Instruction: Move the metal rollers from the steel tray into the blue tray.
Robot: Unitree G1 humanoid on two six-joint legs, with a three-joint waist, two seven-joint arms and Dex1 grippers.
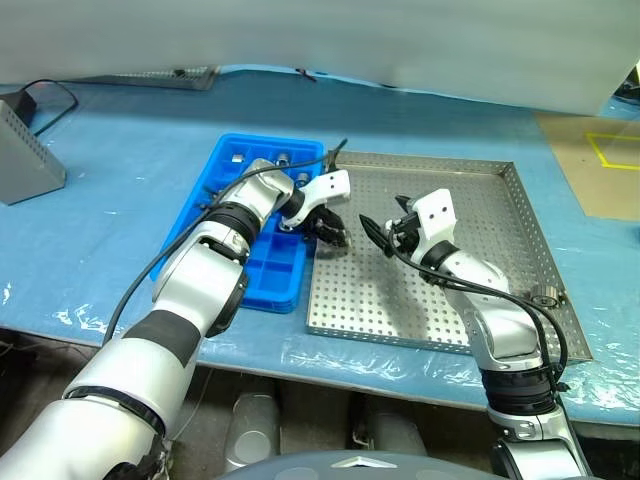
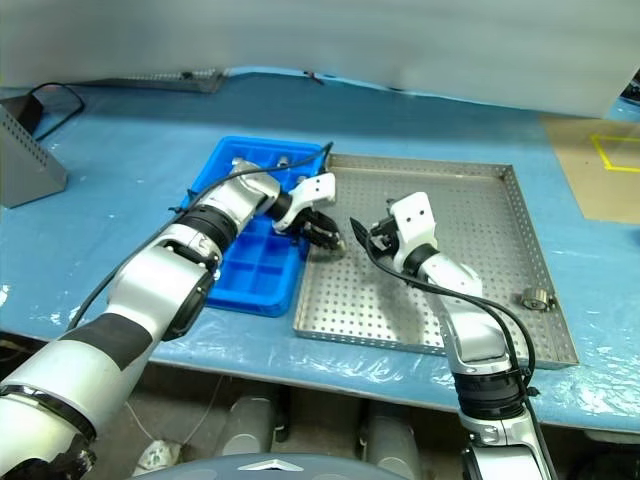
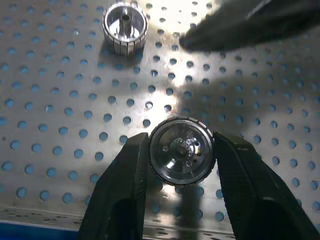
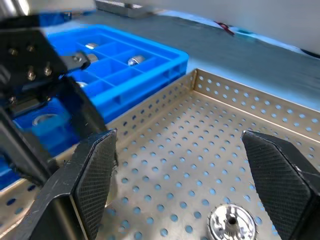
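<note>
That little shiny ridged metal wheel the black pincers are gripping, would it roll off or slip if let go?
The small ridged silver roller in the left gripper looks solid, so probably stiff and heavy for its size. Its grooved rim likely helps the fingers grip. Round, it might roll across the perforated steel tray if dropped on edge.

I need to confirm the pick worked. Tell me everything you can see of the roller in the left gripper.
The roller is a short, shiny silver metal cylinder with a finely ribbed rim and a recessed face around a small central hub. It sits end-on between the left gripper's two black fingers, which press its opposite sides, over the steel tray's perforated floor near its edge.
</note>
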